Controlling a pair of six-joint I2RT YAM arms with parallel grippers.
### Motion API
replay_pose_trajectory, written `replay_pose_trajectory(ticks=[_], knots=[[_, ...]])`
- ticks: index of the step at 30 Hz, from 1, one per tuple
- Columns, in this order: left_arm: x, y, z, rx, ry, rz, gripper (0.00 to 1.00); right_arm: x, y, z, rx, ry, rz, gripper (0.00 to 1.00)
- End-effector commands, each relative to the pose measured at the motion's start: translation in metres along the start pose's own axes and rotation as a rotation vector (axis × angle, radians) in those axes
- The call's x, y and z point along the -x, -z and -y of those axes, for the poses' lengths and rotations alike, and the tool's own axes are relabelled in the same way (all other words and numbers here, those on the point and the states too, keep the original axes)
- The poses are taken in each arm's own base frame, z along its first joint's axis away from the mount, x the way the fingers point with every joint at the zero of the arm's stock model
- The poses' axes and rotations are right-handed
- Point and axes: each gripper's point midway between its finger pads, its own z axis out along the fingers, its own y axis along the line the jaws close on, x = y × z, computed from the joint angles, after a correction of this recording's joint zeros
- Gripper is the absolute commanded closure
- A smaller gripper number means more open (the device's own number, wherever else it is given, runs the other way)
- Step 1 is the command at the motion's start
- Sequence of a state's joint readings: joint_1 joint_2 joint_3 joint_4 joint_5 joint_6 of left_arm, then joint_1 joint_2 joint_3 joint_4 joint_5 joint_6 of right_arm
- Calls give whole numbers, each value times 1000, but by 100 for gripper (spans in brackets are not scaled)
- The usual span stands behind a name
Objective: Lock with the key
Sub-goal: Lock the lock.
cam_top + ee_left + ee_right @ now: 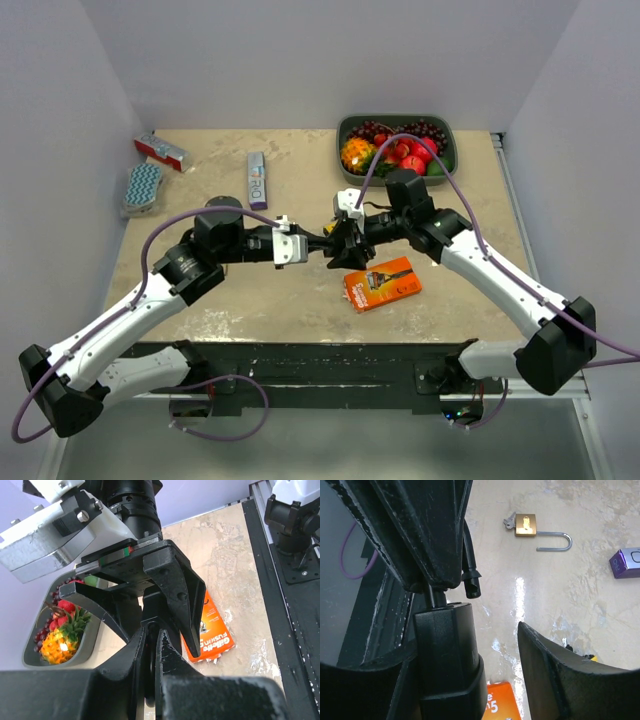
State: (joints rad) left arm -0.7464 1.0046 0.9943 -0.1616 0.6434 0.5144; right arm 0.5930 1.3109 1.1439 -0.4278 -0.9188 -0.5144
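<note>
Left fingers [125, 677] are pinching the thin end of a black object, its thick body between the right fingers [176, 592]; padlock [526, 525] is lying open-shackled on the surface [580, 605], locking wholly undone.

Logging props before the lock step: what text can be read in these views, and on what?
"Gillette" and "FUSION": on the orange box, left wrist view.
"5": on the orange box's corner, right wrist view; the rest is cut off.
Purple box: has lettering, too blurred to read.
Red and blue packet: print too small to read.
Padlock: no readable marking.
</note>
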Motion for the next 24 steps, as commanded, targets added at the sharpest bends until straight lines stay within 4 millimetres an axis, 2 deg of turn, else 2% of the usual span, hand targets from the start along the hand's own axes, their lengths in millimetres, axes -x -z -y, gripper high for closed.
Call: replay_pose_trajectory(ticks=[1,2,6,9,11,17,18,19,20,22,24], knots=[[35,14,-34,154,-54,96,100,39,10,-6,-26,-11,109,93],[33,15,-34,149,-43,91,100,42,13,-6,-39,-16,117,100],[24,16,-31,131,7,55,100,50,17,-5,-68,-52,131,100],[12,16,-29,128,48,12,95,50,18,-2,-85,-74,116,100],[7,17,-27,118,61,4,100,49,18,-3,-84,-80,109,100],[5,22,-32,138,85,12,100,51,18,-7,-54,-94,109,100],[7,23,-33,140,87,19,100,49,17,-9,-46,-98,101,93],[9,24,-33,140,87,23,100,47,17,-11,-34,-103,95,48],[10,24,-33,141,88,28,100,45,17,-11,-39,-113,88,34],[14,26,-33,139,85,38,100,44,19,-11,-45,-101,84,29],[16,26,-32,132,83,45,100,42,19,-13,-43,-101,80,28]])
